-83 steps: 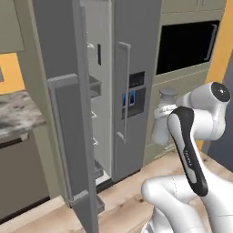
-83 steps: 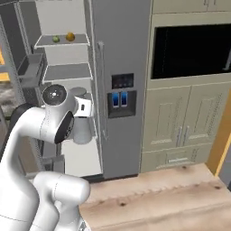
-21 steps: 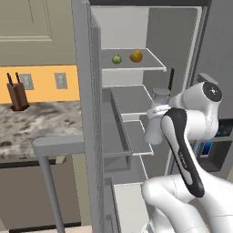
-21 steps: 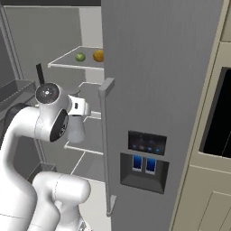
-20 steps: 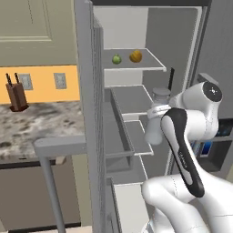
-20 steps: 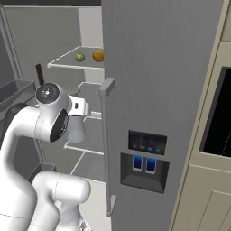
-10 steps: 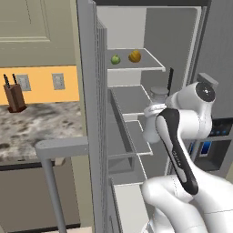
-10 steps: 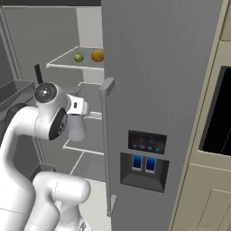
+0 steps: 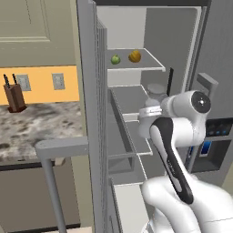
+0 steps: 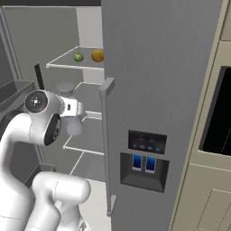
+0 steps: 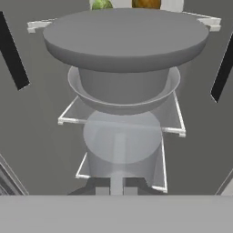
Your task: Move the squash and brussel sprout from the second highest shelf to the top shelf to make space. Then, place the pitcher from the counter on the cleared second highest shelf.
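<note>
The arm has edged deeper into the open fridge, its tool [image 11: 116, 185] clenched on the pale grey-white cylindrical pitcher [image 11: 124, 107]. The pitcher hovers in front of the thin pale-grey second highest shelf [image 9: 129, 97], already cleared. Yellow-orange squash [image 9: 134, 56] and light-green brussel sprout [image 9: 115, 59] sit above at 12 o'clock (top shelf [image 10: 65, 62]); setting down remains.

A yellow-orange squash [image 9: 134, 56] and a light-green brussel sprout [image 9: 115, 59] sit on the pale-grey top shelf [image 9: 152, 66]. The pitcher [image 11: 123, 109] is translucent grey-white under a darker grey lid. A brown knife block [image 9: 14, 96] stands on the speckled grey-brown counter [image 9: 41, 127].
</note>
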